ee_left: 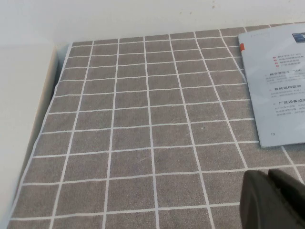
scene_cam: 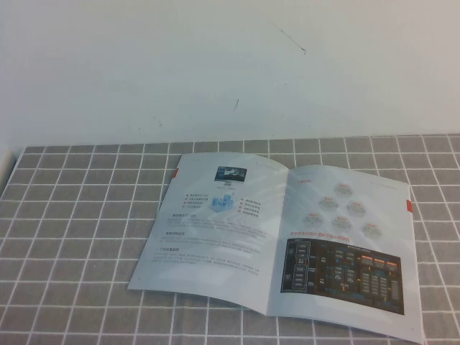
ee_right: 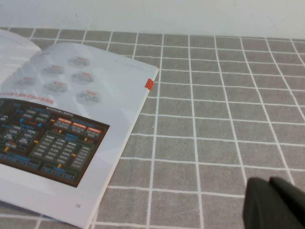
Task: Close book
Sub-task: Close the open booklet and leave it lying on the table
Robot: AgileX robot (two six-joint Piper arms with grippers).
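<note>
A thin book point(scene_cam: 280, 237) lies open and flat on the grey checked cloth, its spine running away from me. Its left page point(ee_left: 279, 81) carries text and small pictures. Its right page point(ee_right: 62, 119) carries hexagon graphics, a dark diagram and a small red tab on the outer edge. Neither arm appears in the high view. In its wrist view, my left gripper point(ee_left: 268, 173) hovers over bare cloth left of the book, shut on nothing. My right gripper point(ee_right: 269, 180) is over bare cloth right of the book, also shut and holding nothing.
The grey cloth with white grid lines point(scene_cam: 79, 237) covers the table. A white wall point(scene_cam: 215, 65) rises behind it. The cloth's left edge meets a white surface point(ee_left: 24, 119).
</note>
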